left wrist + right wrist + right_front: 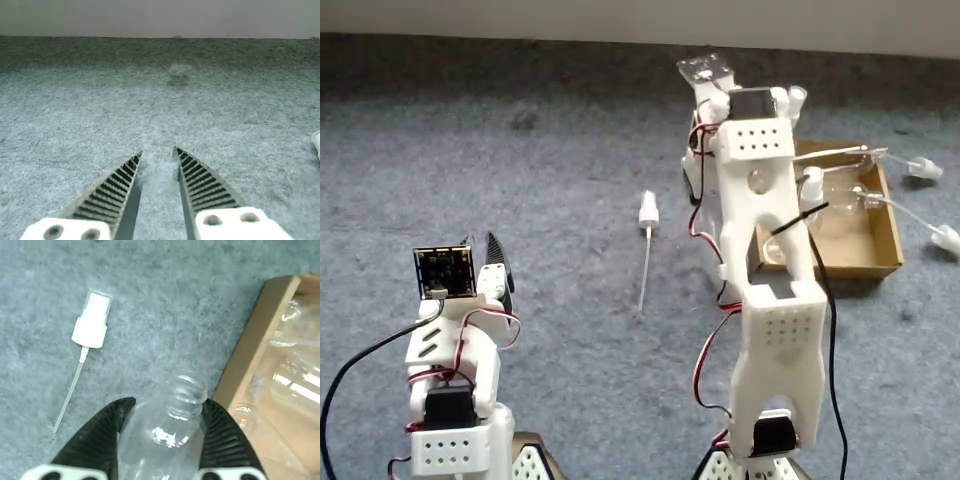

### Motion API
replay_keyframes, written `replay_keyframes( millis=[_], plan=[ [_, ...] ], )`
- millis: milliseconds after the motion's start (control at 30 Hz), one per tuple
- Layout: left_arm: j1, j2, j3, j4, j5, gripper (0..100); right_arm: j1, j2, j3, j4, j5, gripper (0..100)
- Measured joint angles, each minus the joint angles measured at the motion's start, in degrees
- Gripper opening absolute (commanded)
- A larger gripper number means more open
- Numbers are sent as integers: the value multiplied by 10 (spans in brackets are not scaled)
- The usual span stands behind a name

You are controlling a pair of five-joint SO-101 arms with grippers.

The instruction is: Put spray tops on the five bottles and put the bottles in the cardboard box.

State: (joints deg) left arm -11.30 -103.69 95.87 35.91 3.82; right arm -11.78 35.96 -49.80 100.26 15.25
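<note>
**Beside the box: an uncapped bottle held, a spray top waiting**

Low in the right wrist view, the right gripper (170,401) is clamped on the body of a clear bottle (167,440), with a black finger on either side just below its shoulder. The bottle's long axis runs up the frame. Its open threaded neck (189,389) points away from the wrist, over the carpet (150,300) just beside the wall of the cardboard box (252,355), where other clear bottles (295,375) lie. It looks like thin, light plastic, smooth enough to slip and likely to dent under a hard squeeze. A hold on the body seems sensible and leaves the neck free.

At the centre of the high view a loose spray top (647,210) lies on the carpet, well apart from the box. Its white head is at the upper end, and its thin dip tube (644,265) trails down the frame, slightly leftward. The tube looks bendy, so the stiff head is the place to take it. The left gripper (157,150), at lower left in the high view, has its fingers narrowly parted with nothing between them.
</note>
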Motion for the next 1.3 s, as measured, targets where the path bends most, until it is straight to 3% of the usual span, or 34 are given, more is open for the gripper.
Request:
replay_keyframes(
  millis=[400,733,1033,1300],
  plan=[
    [0,0,0,0,0,56,-1,-182,130,0,0,66],
    [0,0,0,0,0,56,-37,-372,350,-6,0,67],
    [0,0,0,0,0,56,-41,-402,571,-179,0,67],
    [0,0,0,0,0,56,-42,-402,724,-302,69,67]
  ],
)
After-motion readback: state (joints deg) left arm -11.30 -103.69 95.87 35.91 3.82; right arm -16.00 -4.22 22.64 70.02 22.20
